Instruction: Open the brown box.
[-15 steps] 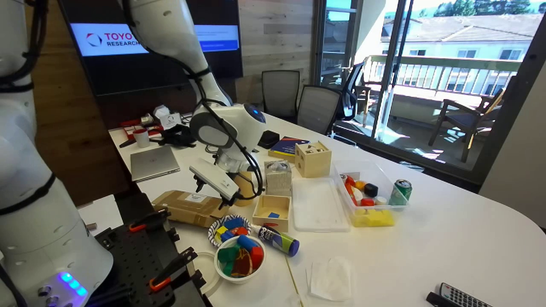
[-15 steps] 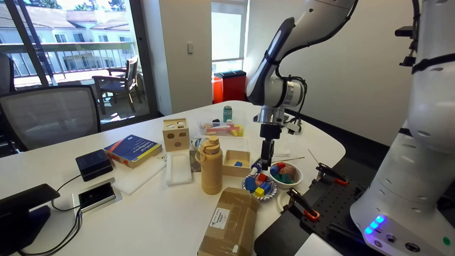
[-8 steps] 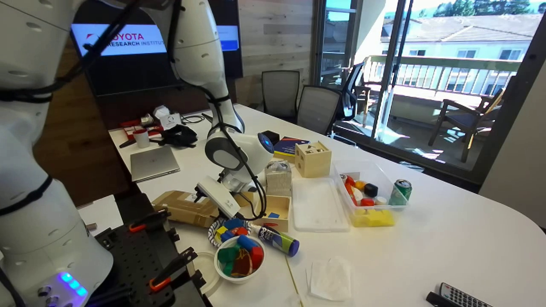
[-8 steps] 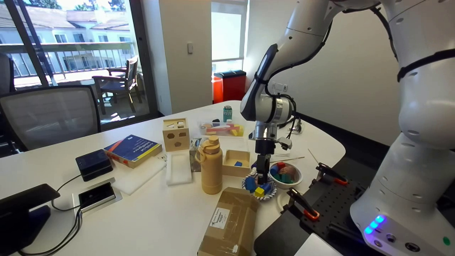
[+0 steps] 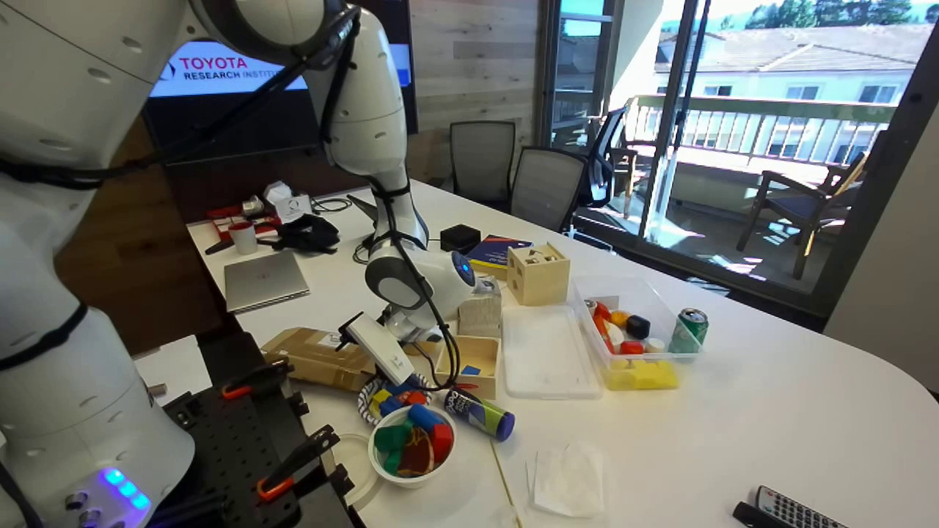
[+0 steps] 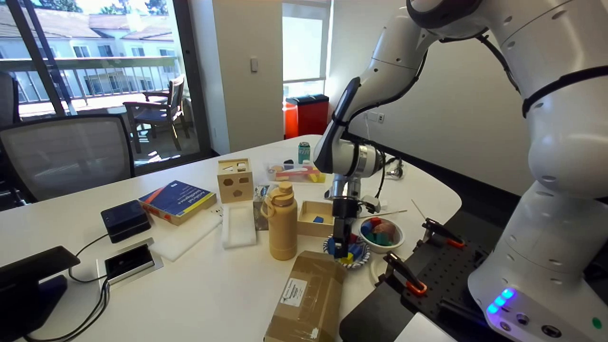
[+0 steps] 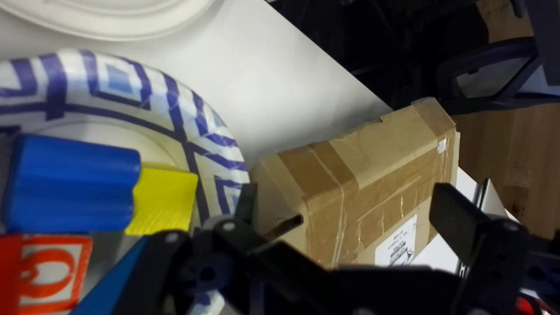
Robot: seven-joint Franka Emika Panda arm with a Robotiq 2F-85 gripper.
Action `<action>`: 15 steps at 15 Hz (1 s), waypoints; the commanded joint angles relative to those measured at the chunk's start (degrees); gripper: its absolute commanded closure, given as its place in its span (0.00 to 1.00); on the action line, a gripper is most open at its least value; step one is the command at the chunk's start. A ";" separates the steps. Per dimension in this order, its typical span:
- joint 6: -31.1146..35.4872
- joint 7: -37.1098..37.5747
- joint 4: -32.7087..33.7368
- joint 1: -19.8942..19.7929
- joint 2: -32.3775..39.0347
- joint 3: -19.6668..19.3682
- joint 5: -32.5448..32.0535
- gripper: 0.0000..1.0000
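The brown box (image 5: 315,358) is a low, flat cardboard box with tape strips and a white label. It lies closed on the table in both exterior views (image 6: 308,299). In the wrist view the box (image 7: 393,148) shows its taped top and one end, with a dark slot at that end's edge. My gripper (image 7: 345,194) is open and empty, its fingers spread apart with the box seen beyond them. In an exterior view my gripper (image 6: 340,251) points down over the patterned bowl, beside the box's end. No contact with the box is visible.
The patterned bowl (image 6: 365,259) with colourful blocks stands close to the box's end. A white bowl (image 6: 399,237), a tan bottle (image 6: 283,225) and an open wooden tray (image 6: 316,228) stand near. Black clamps (image 5: 257,378) line the robot's mounting plate.
My gripper has moved down and toward the box's end, now low over the patterned bowl. The box and the other objects have not moved.
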 commanded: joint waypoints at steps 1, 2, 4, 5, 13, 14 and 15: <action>-0.94 -0.45 2.96 -1.77 2.87 1.47 0.28 0.00; -0.85 -0.41 3.34 -1.89 3.35 1.71 0.25 0.00; -1.42 -0.16 4.03 -2.03 4.18 2.02 -0.05 0.00; -1.75 -0.29 4.17 -2.16 4.41 2.32 -0.16 0.00; -4.40 -1.04 2.83 -2.66 3.72 3.41 0.02 0.00; -4.58 -1.10 2.63 -2.61 3.57 3.40 0.05 0.00; -5.02 -1.09 2.49 -2.60 3.51 3.39 -0.03 0.00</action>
